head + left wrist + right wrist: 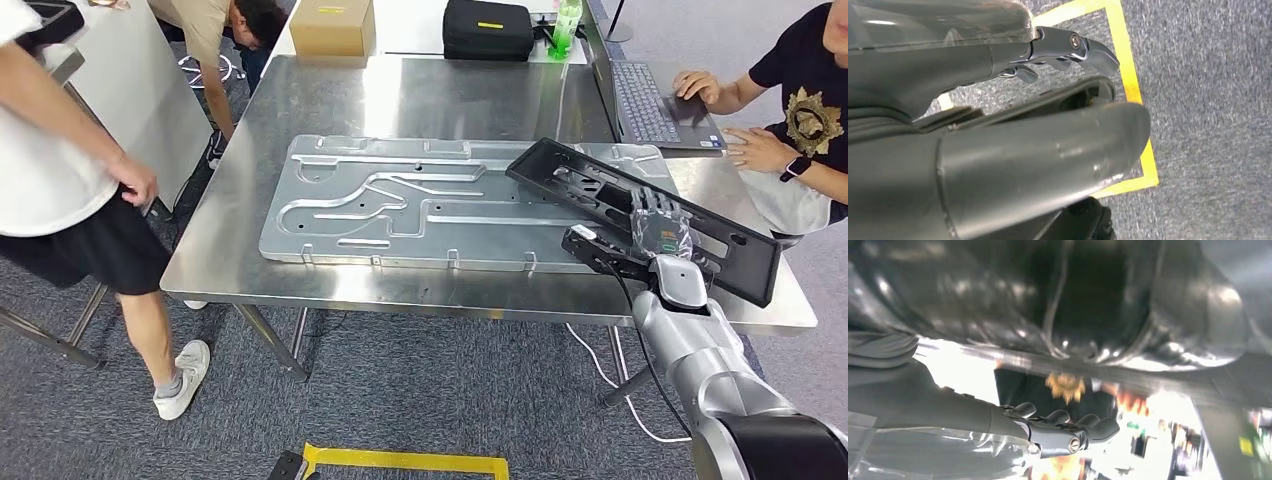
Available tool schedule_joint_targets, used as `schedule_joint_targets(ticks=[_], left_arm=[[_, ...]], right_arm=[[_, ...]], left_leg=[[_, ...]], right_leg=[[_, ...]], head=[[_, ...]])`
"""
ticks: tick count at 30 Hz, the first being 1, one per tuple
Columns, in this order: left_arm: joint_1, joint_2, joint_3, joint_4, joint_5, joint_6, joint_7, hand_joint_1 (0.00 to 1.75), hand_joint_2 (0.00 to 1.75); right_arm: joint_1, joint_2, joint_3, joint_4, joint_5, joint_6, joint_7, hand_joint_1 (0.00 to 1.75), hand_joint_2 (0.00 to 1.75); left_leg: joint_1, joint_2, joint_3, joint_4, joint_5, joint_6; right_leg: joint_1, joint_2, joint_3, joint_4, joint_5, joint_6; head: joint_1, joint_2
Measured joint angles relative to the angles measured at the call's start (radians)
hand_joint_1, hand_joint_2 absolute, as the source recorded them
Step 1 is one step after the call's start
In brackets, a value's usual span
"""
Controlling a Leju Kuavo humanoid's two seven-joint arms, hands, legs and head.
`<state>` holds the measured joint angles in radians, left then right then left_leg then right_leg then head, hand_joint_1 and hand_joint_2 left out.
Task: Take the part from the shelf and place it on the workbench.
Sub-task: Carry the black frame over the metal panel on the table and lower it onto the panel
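Observation:
The part, a long black plastic frame [590,185], lies slanted across the right side of the steel workbench [400,95]. Its far end rests on a large silver grooved plate [380,205], and its near end reaches the bench's right front corner. My right hand [660,226] is over the frame's near half with fingers stretched out flat. In the right wrist view those fingers [1068,432] are straight, with a gap between them and the dark glossy thumb. My left hand [1063,52] hangs over the carpet, holding nothing.
A person [795,130] sits at the right by a laptop [655,100]. Another person [60,170] stands at the bench's left. A cardboard box [333,25], black case [487,28] and green bottle [566,25] stand at the back. Yellow tape [400,462] marks the floor.

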<state>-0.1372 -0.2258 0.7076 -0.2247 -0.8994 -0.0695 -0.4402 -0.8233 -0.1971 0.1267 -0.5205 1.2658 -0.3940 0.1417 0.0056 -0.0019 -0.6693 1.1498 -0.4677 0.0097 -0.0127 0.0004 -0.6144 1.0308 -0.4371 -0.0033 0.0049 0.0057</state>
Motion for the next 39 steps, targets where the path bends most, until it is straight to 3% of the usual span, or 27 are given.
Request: schedule_joint_targets(ticks=[2,6,8,10,11,12,13,15,17,20,22,25,26,27,28,29,31,32,36,38,39], left_arm=[[-0.001,-0.001,0.0,0.0,0.004,0.005,0.0,0.0,0.0],[0.005,-0.01,0.002,0.0,0.018,0.029,0.004,0.0,0.0],[0.005,-0.015,0.003,0.0,0.021,0.034,0.006,0.0,0.0],[0.006,-0.017,0.004,0.0,0.025,0.035,0.009,0.0,0.0],[0.008,-0.018,0.006,0.0,0.027,0.036,0.01,0.0,0.0],[0.01,-0.018,0.007,0.0,0.029,0.036,0.012,0.0,0.0],[0.011,-0.018,0.008,0.0,0.029,0.037,0.012,0.0,0.0],[0.012,-0.019,0.009,0.0,0.03,0.037,0.012,0.0,0.0],[0.01,-0.02,0.009,0.0,0.03,0.037,0.012,0.0,0.0],[0.011,-0.021,0.009,0.0,0.03,0.037,0.012,0.0,0.0],[0.011,-0.021,0.01,0.0,0.03,0.037,0.011,0.0,0.0],[0.012,-0.021,0.01,0.0,0.029,0.035,0.004,0.0,0.0],[0.013,-0.021,0.01,0.0,0.03,0.034,0.002,0.0,0.0],[0.014,-0.021,0.01,0.0,0.031,0.033,0.0,0.0,0.0],[0.015,-0.021,0.01,0.0,0.032,0.033,-0.001,0.0,0.0],[0.015,-0.021,0.01,0.0,0.034,0.033,-0.003,0.0,0.0],[0.015,-0.021,0.011,0.0,0.036,0.034,-0.006,0.0,0.0],[0.015,-0.021,0.012,0.0,0.036,0.034,-0.008,0.0,0.0],[0.016,-0.021,0.014,0.0,0.028,0.035,-0.011,0.0,0.0],[0.014,-0.022,0.014,0.0,0.021,0.035,-0.011,0.0,0.0],[0.012,-0.022,0.014,0.0,0.016,0.035,-0.01,0.0,0.0]], right_arm=[[0.028,0.01,0.0,-0.054,0.03,-0.044,0.024,0.0,0.0],[0.15,0.039,0.0,-0.26,0.115,-0.093,0.072,0.0,0.0],[0.204,0.055,0.0,-0.369,0.146,-0.098,0.083,0.0,0.0],[0.251,0.069,0.0,-0.464,0.166,-0.102,0.089,0.0,0.0],[0.272,0.076,0.0,-0.502,0.172,-0.104,0.09,0.0,0.0],[0.292,0.082,0.0,-0.534,0.175,-0.105,0.091,0.0,0.0],[0.306,0.088,0.0,-0.562,0.177,-0.105,0.091,0.0,0.0],[0.322,0.097,0.0,-0.607,0.178,-0.105,0.091,0.0,0.0],[0.327,0.102,0.0,-0.64,0.18,-0.105,0.09,0.0,0.0],[0.349,0.109,0.0,-0.683,0.205,-0.114,0.087,0.0,0.0],[0.366,0.12,0.0,-0.716,0.229,-0.126,0.081,0.0,0.0],[0.398,0.14,0.009,-0.779,0.258,-0.154,0.057,0.0,0.0],[0.415,0.148,0.016,-0.802,0.263,-0.167,0.049,0.0,0.0],[0.435,0.155,0.024,-0.825,0.266,-0.181,0.045,0.0,0.0],[0.456,0.161,0.033,-0.851,0.267,-0.199,0.045,0.0,0.0],[0.477,0.166,0.041,-0.879,0.268,-0.218,0.048,0.0,0.0],[0.514,0.175,0.057,-0.94,0.268,-0.249,0.054,0.0,0.0],[0.528,0.178,0.062,-0.967,0.268,-0.255,0.055,0.0,0.0],[0.555,0.183,0.079,-1.034,0.269,-0.23,0.043,0.0,0.0],[0.549,0.183,0.085,-1.051,0.269,-0.205,0.033,0.0,0.0],[0.543,0.183,0.09,-1.055,0.269,-0.19,0.03,0.0,0.0]], left_leg=[[-0.001,-0.002,0.046,-0.092,0.026,0.006],[-0.002,-0.004,0.06,-0.117,0.028,0.027],[0.0,-0.003,0.062,-0.123,0.032,0.037],[-0.002,-0.003,0.062,-0.124,0.032,0.041],[-0.002,-0.004,0.062,-0.124,0.032,0.042],[-0.002,-0.004,0.063,-0.123,0.031,0.042],[-0.003,-0.004,0.063,-0.123,0.03,0.042],[-0.003,-0.004,0.065,-0.122,0.027,0.038],[-0.006,-0.004,0.064,-0.119,0.024,0.03],[-0.007,-0.003,0.064,-0.12,0.022,0.015],[-0.006,-0.003,0.054,-0.093,0.0,0.005],[-0.002,-0.003,-0.022,0.074,-0.086,-0.006],[-0.002,-0.003,-0.048,0.129,-0.105,-0.008],[-0.002,-0.003,-0.061,0.154,-0.105,-0.008],[-0.002,-0.003,-0.057,0.142,-0.086,-0.006],[-0.002,-0.003,-0.034,0.095,-0.054,-0.002],[-0.005,-0.004,0.03,-0.04,0.004,0.008],[-0.007,-0.004,0.054,-0.087,0.017,0.011],[-0.008,-0.003,0.073,-0.127,0.023,0.024],[-0.004,-0.001,0.077,-0.139,0.031,0.034],[-0.004,0.0,0.077,-0.141,0.032,0.037]], right_leg=[[0.004,0.001,-0.002,0.005,-0.004,0.009],[0.002,-0.001,-0.004,0.015,-0.016,0.028],[-0.001,-0.001,-0.033,0.083,-0.063,0.035],[-0.001,0.0,-0.089,0.208,-0.124,0.039],[-0.002,0.0,-0.112,0.256,-0.138,0.04],[-0.002,0.0,-0.121,0.271,-0.133,0.04],[-0.003,-0.001,-0.111,0.247,-0.11,0.04],[-0.004,-0.002,-0.053,0.123,-0.045,0.036],[0.002,-0.003,-0.007,0.027,-0.015,0.028],[0.007,0.0,0.002,0.006,-0.015,0.013],[0.003,0.0,0.006,0.001,-0.013,0.002],[0.003,-0.001,0.008,-0.001,-0.014,-0.012],[0.005,-0.001,0.009,0.0,-0.014,-0.014],[0.006,-0.001,0.01,0.0,-0.016,-0.015],[0.007,0.0,0.011,0.001,-0.017,-0.016],[0.008,0.001,0.013,0.002,-0.019,-0.016],[0.011,0.001,0.017,0.004,-0.023,-0.013],[0.012,0.001,0.017,0.004,-0.025,-0.01],[0.012,0.002,0.016,0.007,-0.028,0.007],[0.011,0.002,-0.003,0.052,-0.062,0.016],[0.008,0.002,-0.027,0.106,-0.093,0.019]], head=[[0.001,0.0],[0.001,0.0],[0.001,0.0],[0.002,0.0],[0.002,0.0],[0.002,0.0],[0.002,0.0],[0.001,0.0],[0.001,0.0],[0.001,0.0],[0.001,0.0],[0.0,0.0],[0.0,0.0],[0.0,0.0],[0.0,0.0],[0.0,0.0],[0.0,0.0],[0.0,0.0],[0.001,0.0],[0.001,0.0],[0.001,0.0]])
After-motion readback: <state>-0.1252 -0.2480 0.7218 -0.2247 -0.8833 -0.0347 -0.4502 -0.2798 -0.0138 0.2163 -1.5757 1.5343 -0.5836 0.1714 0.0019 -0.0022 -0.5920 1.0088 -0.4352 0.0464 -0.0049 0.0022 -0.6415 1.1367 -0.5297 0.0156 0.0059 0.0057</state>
